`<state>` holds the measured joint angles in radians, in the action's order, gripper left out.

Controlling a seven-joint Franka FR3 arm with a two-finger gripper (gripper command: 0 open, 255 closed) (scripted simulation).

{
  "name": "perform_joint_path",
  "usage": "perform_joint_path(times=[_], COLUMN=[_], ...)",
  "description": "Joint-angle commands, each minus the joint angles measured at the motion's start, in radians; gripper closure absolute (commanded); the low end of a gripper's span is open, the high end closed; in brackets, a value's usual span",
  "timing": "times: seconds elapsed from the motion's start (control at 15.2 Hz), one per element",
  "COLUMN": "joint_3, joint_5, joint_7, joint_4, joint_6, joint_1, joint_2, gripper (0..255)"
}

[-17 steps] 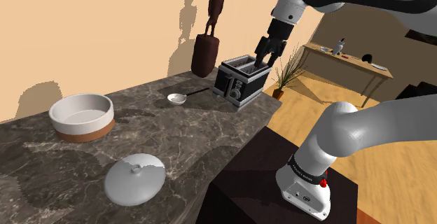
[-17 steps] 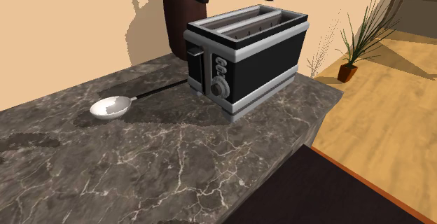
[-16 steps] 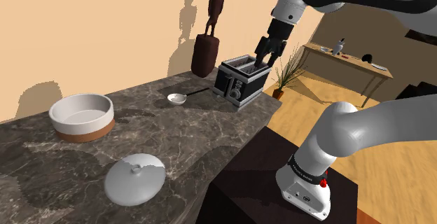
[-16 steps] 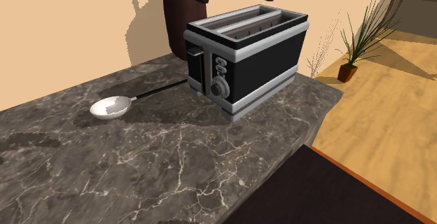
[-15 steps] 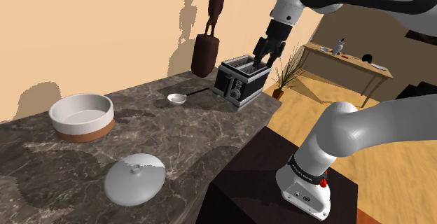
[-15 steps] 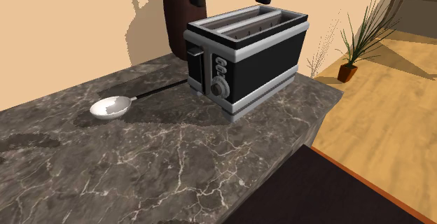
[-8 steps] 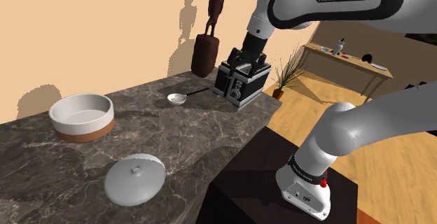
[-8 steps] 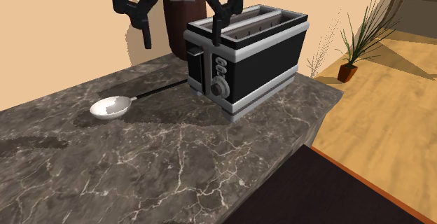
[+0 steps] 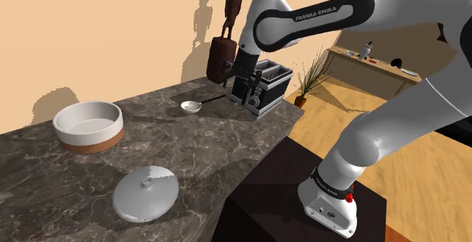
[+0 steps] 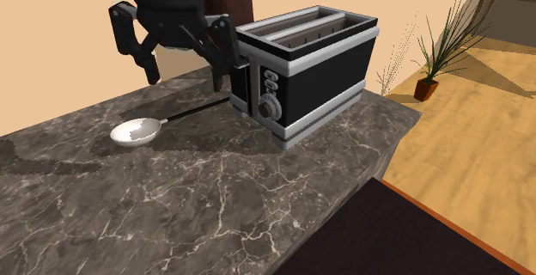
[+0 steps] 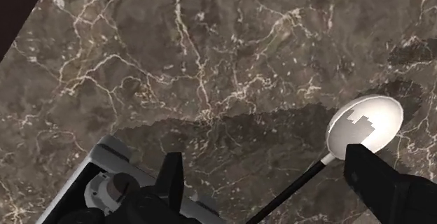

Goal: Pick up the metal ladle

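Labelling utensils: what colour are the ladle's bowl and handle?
The ladle has a white bowl and black handle, clearest in the second exterior view.

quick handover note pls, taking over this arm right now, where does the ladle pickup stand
End effector: open, holding nothing, above the counter beside the toaster's knob end.
Ladle: lying flat on the counter, pale bowl pointing away from the toaster, thin dark handle running toward it. In the wrist view the handle passes between the fingers, untouched.
Done: the approach is roughly lined up over the handle.
Left: descend, shut on the handle, lift. The toaster looks close to one finger, so probably go down with care.
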<state>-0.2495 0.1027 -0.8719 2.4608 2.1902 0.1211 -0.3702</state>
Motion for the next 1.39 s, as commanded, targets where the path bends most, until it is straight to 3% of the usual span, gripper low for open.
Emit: perform_joint_path(times=[0.0,0.46,0.92,1.32], joint_3=[-0.036,-0.094,-0.023,0.003], joint_5=[-0.026,-0.206,-0.382,-0.419], joint_7=[-0.119,-0.539,-0.918,-0.971], joint_4=[-0.035,-0.193,-0.400,-0.411], joint_6=[0.056,0.183,0.217,0.269], joint_1=[0.028,0.098,0.074,0.058], joint_2=[0.084,0.379,0.652,0.721], gripper=[0,0,0,0])
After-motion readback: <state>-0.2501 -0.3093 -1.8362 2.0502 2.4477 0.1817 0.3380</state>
